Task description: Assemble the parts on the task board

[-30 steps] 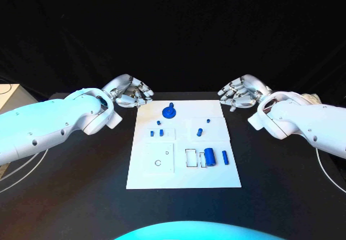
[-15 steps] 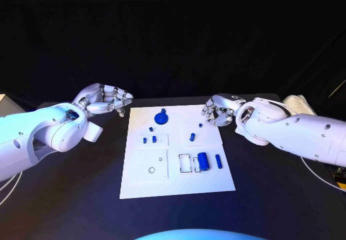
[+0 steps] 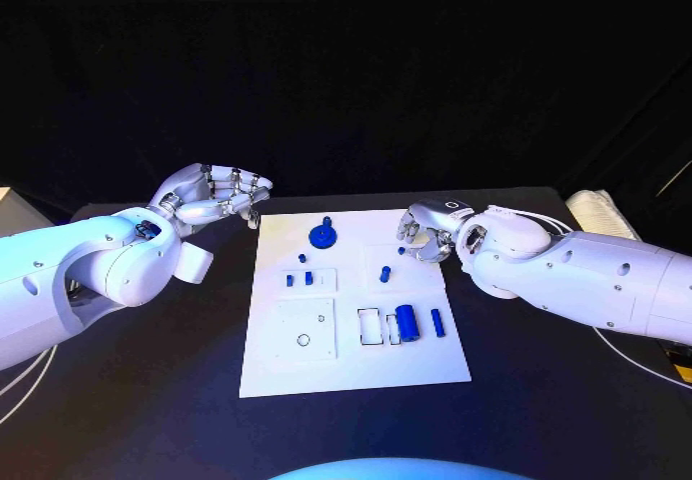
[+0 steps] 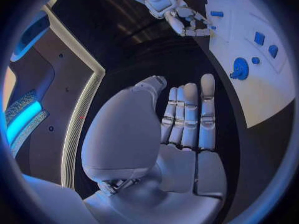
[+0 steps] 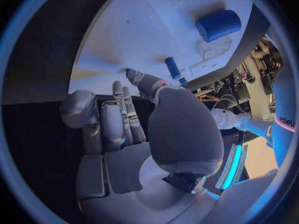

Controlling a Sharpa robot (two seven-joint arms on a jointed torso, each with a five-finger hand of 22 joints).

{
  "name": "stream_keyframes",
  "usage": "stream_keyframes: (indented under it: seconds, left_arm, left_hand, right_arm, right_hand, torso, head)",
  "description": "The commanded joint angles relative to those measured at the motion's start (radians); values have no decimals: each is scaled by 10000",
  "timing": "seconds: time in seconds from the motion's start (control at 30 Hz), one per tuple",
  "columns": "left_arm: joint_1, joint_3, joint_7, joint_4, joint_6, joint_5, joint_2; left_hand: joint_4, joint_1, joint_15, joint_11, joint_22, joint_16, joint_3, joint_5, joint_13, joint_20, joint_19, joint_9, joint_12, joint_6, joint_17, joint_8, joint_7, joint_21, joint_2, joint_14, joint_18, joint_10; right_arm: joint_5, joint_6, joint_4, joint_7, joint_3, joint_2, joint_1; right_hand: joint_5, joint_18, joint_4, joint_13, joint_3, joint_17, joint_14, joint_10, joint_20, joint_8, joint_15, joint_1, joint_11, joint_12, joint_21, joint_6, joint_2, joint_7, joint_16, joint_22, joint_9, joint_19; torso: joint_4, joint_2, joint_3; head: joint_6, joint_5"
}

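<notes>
Now right hand (image 3: 427, 238), empty with curled fingers, should close on small peg (image 3: 402, 249); left hand (image 3: 216, 196) empty, fingers apart.

The task board (image 3: 361, 350) is seen as plain white, set on a black desk (image 3: 144, 400). The parts (image 3: 408, 322) on it are coloured solid blue. Each silver robot hand, left (image 3: 216, 195) and right (image 3: 427, 236), is carried on a white arm.

The right hand (image 3: 427, 238) hovers by the small part at the task board's (image 3: 353, 350) far right corner.
</notes>
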Motion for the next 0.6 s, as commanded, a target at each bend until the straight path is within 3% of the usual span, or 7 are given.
stream_keyframes:
  seconds: [0.03,0.6]
  left_arm:
    - [5,6,276,59,67,293,-10]
    - [7,7,183,76,-6,299,7]
  left_hand:
    - [0,-5,59,-3,-17,-45,77,-66,-15,-13,54,15,-49,-60,12,-58,-13,-35,-5,44,133,-21]
    - [-4,11,88,46,-23,-55,96,-82,-30,3,99,25,-129,-201,66,-99,74,-41,-64,81,130,-55]
  right_arm:
    - [-608,142,-34,-392,-4,64,-31]
    - [-592,244,-153,-302,-10,317,-238]
  right_hand:
    - [-53,-109,3,-3,15,35,519,-48,30,-38,57,-50,1,-21,60,2,16,48,69,48,16,43]
    - [-280,-156,-18,72,458,368,525,387,21,218,-43,46,-159,123,712,416,381,-121,604,828,244,59]
  torso:
    - [10,1,2]
    - [-2,-13,11]
  head:
    - [-31,7]
    - [-76,66]
